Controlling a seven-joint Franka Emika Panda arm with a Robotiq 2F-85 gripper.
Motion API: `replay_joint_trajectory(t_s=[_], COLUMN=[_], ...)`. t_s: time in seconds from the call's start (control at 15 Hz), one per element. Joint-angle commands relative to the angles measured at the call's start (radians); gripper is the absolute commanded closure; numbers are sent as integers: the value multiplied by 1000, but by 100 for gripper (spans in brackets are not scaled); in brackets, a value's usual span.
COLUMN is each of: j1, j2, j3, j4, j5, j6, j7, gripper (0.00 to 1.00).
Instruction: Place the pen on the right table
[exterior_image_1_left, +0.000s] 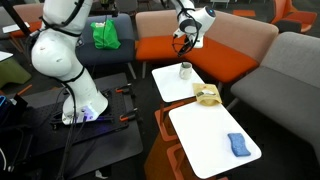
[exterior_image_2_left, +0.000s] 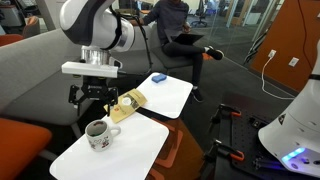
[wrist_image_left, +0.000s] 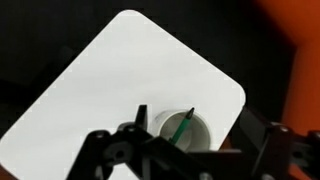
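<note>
The gripper (wrist_image_left: 185, 142) hangs with its jaws spread wide and nothing between them, directly over a white mug (wrist_image_left: 180, 128). In the wrist view, the dark fingers frame the mug on either side. The pen (wrist_image_left: 183, 126) stands inside that mug, leaning against the wall with its upper end poking just past the rim. In both exterior views the gripper (exterior_image_1_left: 184, 42) (exterior_image_2_left: 90, 97) is above the mug (exterior_image_1_left: 185, 69) (exterior_image_2_left: 97, 133) and clear of it, and a little of the pen can be made out there. The mug sits on the smaller white table (exterior_image_2_left: 115, 160). The right table (exterior_image_1_left: 205, 150) (exterior_image_2_left: 178, 95) lies just beyond it, with a blue sponge (exterior_image_1_left: 238, 145) toward its far end. A yellowish packet (exterior_image_1_left: 207, 95) lies where the two tabletops meet. The pen looks light, stiff and smooth, so it should need little force, but it may slide or swivel between flat pads if pinched near one end. The best hold is probably on the exposed upper shaft, with the fingers closing across it just above the rim. The lift should then probably follow the pen's lean, so that it does not drag on the mug or tip it.
</note>
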Motion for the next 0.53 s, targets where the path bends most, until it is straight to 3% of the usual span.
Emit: replay_joint_trajectory(t_s=[0.0,0.47], j1=[13,25], j2=[0,32], j3=[-15,-39], j4=[5,22], j5=[10,-4], j6=[-7,5], j7=[-4,22], gripper=[0,0])
